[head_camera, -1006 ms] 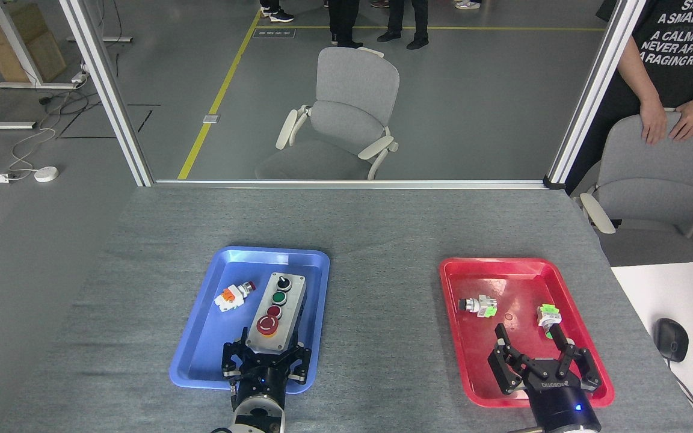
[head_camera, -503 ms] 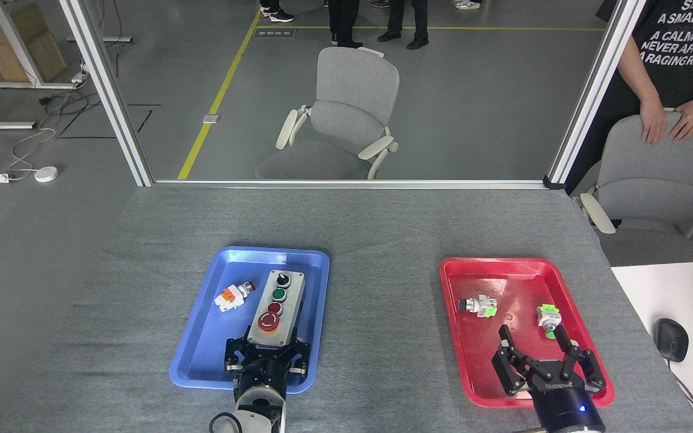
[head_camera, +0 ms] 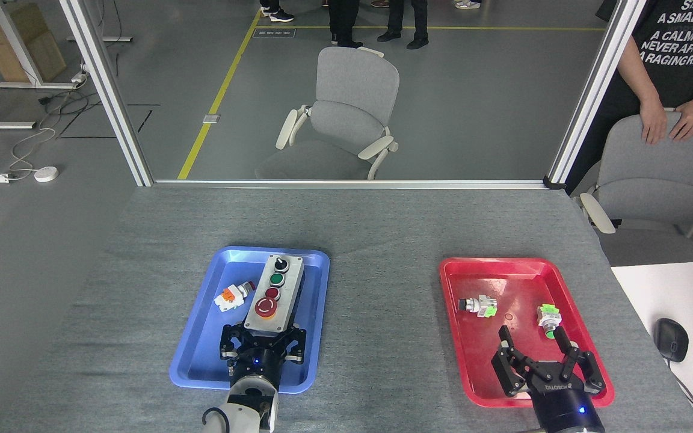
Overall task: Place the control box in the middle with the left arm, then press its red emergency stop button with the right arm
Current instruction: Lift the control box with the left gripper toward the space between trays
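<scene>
The control box (head_camera: 275, 293) is over the blue tray (head_camera: 202, 337), its long side running away from me. It looks raised off the tray floor, tilted up at the far end. My left gripper (head_camera: 263, 334) is shut on its near end. The red emergency stop button (head_camera: 266, 307), with a yellow ring, is the button nearest that gripper. My right gripper (head_camera: 532, 340), with white lettering, hangs open over the near part of the red tray (head_camera: 461, 361) with nothing between its fingers. The middle (head_camera: 382, 313) is bare grey tabletop between the two trays.
A small orange-and-white push-button part (head_camera: 233, 294) lies in the blue tray just left of the box. Two green-bodied parts (head_camera: 479, 305) (head_camera: 549, 316) lie in the red tray. A black mouse (head_camera: 670, 338) sits on the white desk at right. A person stands behind a chair (head_camera: 653, 180).
The left gripper closed in on the box's near end and the box has moved up and away in the view. The right gripper has hardly moved.
</scene>
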Robot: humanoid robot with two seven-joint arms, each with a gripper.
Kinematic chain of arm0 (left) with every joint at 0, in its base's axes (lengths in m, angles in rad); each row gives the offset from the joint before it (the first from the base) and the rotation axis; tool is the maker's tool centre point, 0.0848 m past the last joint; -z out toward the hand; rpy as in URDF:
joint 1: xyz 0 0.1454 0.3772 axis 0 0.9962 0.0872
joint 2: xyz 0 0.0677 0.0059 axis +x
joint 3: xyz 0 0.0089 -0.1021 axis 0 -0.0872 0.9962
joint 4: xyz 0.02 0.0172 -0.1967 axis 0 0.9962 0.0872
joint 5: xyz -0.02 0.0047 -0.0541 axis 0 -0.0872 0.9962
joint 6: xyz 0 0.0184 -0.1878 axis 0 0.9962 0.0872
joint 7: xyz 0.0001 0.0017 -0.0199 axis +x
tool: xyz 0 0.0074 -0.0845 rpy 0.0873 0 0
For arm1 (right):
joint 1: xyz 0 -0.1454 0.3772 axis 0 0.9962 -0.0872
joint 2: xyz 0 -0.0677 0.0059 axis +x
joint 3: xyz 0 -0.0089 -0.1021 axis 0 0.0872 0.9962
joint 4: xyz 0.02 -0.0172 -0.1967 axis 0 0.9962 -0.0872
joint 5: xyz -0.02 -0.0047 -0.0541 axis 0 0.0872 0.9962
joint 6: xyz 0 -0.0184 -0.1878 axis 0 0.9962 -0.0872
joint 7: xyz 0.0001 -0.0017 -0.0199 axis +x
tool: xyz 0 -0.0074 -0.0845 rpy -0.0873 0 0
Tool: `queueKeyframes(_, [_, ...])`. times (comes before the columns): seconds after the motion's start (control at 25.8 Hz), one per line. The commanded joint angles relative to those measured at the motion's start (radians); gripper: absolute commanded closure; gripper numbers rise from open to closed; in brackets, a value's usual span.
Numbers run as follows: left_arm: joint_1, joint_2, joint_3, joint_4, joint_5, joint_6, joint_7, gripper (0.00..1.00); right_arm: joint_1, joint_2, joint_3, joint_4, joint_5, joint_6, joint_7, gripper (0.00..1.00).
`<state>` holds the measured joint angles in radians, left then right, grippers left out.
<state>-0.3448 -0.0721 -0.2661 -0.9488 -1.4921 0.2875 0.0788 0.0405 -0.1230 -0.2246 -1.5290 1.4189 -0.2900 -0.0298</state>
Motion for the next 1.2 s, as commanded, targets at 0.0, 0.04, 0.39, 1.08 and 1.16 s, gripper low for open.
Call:
queueKeyframes(0.0, [0.079, 0.046, 0.007, -0.198, 0.059, -0.050, 0.009, 1.00, -0.001, 0.005, -0.001, 0.000, 0.000, 0.000, -0.005, 0.01])
queueKeyframes(0.04, [0.107, 0.048, 0.005, -0.257, 0.070, -0.054, 0.007, 1.00, -0.001, 0.008, -0.001, 0.000, 0.000, 0.000, -0.004, 0.01])
queueKeyframes(0.39, [0.098, -0.066, -0.105, -0.312, 0.072, -0.036, 0.001, 1.00, -0.001, 0.017, 0.005, -0.002, 0.002, 0.006, -0.005, 0.01])
queueKeyframes(1.08, [-0.164, -0.072, -0.478, 0.056, 0.251, 0.044, -0.071, 1.00, -0.001, 0.017, 0.004, 0.001, 0.006, 0.023, 0.014, 0.02])
queueKeyframes(1.16, [-0.175, -0.072, -0.522, 0.061, 0.256, 0.041, -0.086, 1.00, -0.001, 0.016, 0.004, 0.003, 0.005, 0.023, 0.014, 0.02])
